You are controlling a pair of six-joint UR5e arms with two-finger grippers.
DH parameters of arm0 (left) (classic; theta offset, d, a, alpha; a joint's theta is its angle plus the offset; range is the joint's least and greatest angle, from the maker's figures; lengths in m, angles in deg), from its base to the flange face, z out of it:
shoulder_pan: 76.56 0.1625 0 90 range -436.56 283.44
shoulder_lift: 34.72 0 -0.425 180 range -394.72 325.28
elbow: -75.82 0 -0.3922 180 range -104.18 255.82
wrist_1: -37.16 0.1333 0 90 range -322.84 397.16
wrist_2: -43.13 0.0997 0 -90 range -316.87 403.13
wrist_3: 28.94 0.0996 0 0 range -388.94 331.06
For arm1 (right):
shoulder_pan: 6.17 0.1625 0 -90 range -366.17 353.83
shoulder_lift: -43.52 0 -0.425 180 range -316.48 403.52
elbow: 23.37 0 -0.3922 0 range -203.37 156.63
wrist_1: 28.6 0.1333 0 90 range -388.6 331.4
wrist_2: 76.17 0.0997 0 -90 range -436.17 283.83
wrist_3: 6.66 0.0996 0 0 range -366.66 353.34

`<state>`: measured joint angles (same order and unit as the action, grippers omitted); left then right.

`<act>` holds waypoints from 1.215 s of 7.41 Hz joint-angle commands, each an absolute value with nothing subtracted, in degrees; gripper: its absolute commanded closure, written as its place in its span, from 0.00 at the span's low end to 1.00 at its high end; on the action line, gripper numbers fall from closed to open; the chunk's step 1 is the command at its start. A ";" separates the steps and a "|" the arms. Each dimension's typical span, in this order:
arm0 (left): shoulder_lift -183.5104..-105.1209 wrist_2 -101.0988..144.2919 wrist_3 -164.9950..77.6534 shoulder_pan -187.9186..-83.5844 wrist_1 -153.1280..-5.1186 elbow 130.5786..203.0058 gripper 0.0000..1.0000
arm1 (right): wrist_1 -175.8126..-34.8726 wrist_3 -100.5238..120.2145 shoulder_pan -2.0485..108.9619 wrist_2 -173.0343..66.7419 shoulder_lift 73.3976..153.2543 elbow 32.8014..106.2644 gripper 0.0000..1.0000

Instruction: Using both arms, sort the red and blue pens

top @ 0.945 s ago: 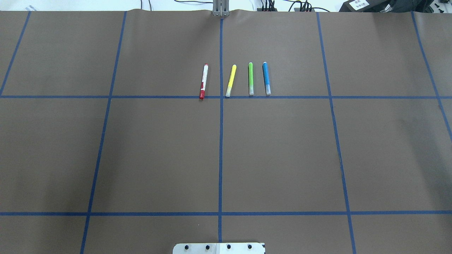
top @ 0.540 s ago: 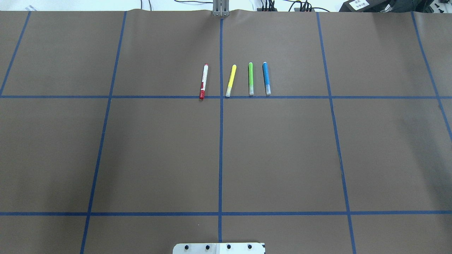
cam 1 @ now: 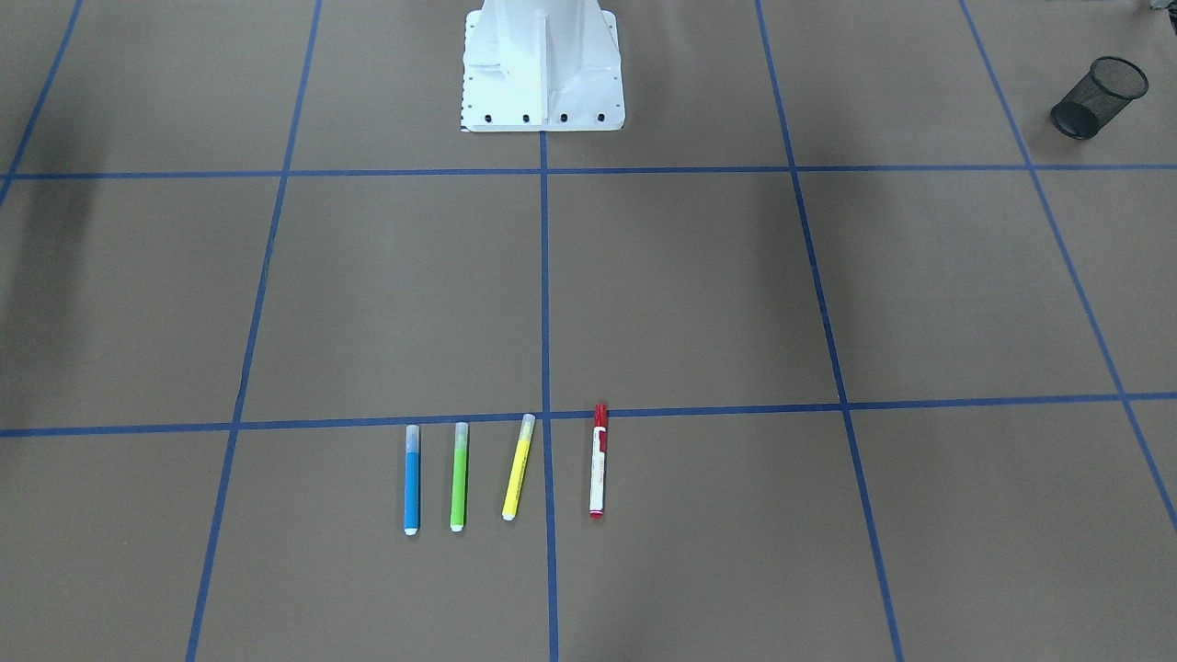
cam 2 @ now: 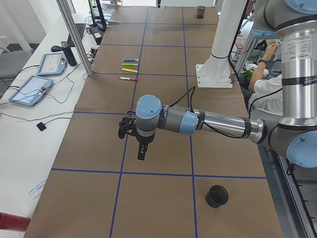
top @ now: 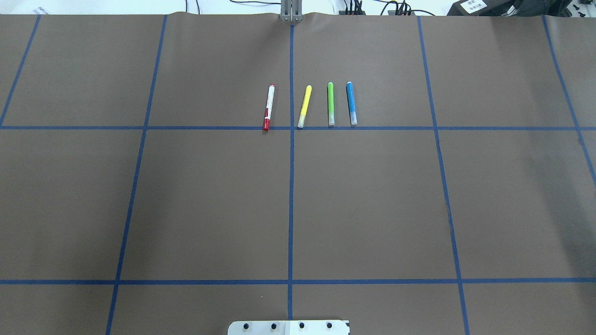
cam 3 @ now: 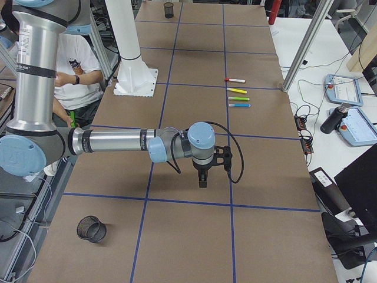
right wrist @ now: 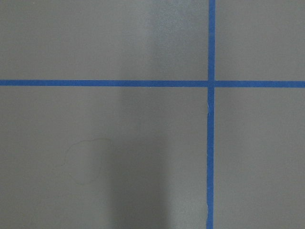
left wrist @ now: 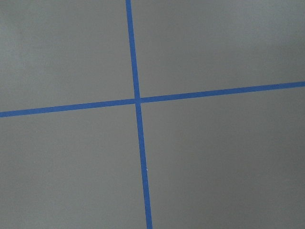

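Observation:
The red pen, white-barrelled with a red cap, lies at the left end of a row of markers on the brown table cover. At the row's right end lies the blue pen with its frosted cap. Neither arm shows in the overhead or front views. In the exterior left view, my left gripper hangs over the table, well short of the pens. The exterior right view has my right gripper hanging likewise, apart from the pens. I cannot tell whether either gripper is open or shut.
A yellow marker and a green marker lie between the two pens. A black mesh cup stands near each end of the table. The white pedestal is at the robot side. A person sits beside it.

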<state>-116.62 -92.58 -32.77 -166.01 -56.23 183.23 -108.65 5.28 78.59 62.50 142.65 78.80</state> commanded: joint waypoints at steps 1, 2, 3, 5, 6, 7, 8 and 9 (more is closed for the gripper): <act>-116.64 -92.66 -32.81 -165.85 -56.27 183.31 0.00 | -108.58 4.86 78.46 62.70 142.66 78.84 0.00; -116.81 -92.66 -32.81 -165.77 -56.27 183.49 0.00 | -108.58 4.77 78.46 62.70 142.66 78.84 0.00; -116.81 -92.66 -32.72 -165.42 -56.36 183.49 0.00 | -108.58 4.77 78.46 62.79 142.66 79.02 0.00; -118.55 -92.75 -37.34 -161.76 -56.36 184.71 0.00 | -108.49 4.68 78.46 62.79 142.57 79.11 0.00; -120.74 -92.84 -42.95 -158.68 -57.06 185.68 0.01 | -106.23 4.68 78.38 62.87 142.92 79.02 0.00; -123.20 -92.58 -45.44 -154.90 -57.76 186.03 0.01 | -105.25 4.68 78.29 62.87 143.36 79.02 0.00; -126.27 -92.23 -47.20 -152.26 -57.59 185.78 0.01 | -105.24 4.68 78.20 62.87 143.36 79.02 0.00; -130.22 -91.79 -50.96 -148.05 -57.24 185.34 0.01 | -105.24 4.68 77.77 62.87 143.36 79.02 0.00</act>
